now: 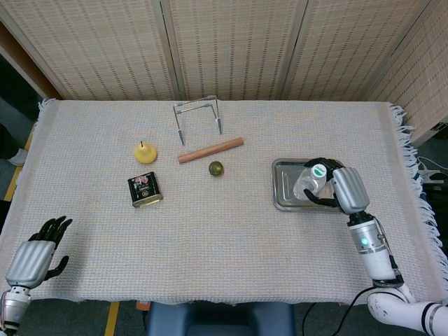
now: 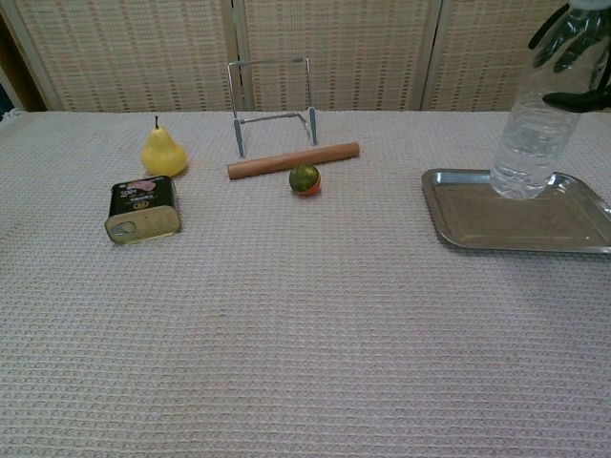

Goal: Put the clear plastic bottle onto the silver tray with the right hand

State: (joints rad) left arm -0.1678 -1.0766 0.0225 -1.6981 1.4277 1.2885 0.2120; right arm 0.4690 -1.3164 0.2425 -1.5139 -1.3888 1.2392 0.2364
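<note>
The clear plastic bottle (image 2: pixel 537 124) stands upright over the silver tray (image 2: pixel 496 227) at the table's right side, its base at the tray's far part. My right hand (image 1: pixel 337 186) grips the bottle (image 1: pixel 310 181) near its top, dark fingers (image 2: pixel 571 48) wrapped around the neck. In the chest view I cannot tell whether the base touches the tray (image 1: pixel 281 187) or hovers just above it. My left hand (image 1: pixel 36 253) hovers over the near left corner of the table, fingers spread, holding nothing.
A yellow pear (image 1: pixel 145 152), a small dark tin (image 1: pixel 145 189), a wooden rod (image 1: pixel 210 150), a green ball (image 1: pixel 215 168) and a wire stand (image 1: pixel 198 115) sit left of and behind the tray. A woven cloth covers the table.
</note>
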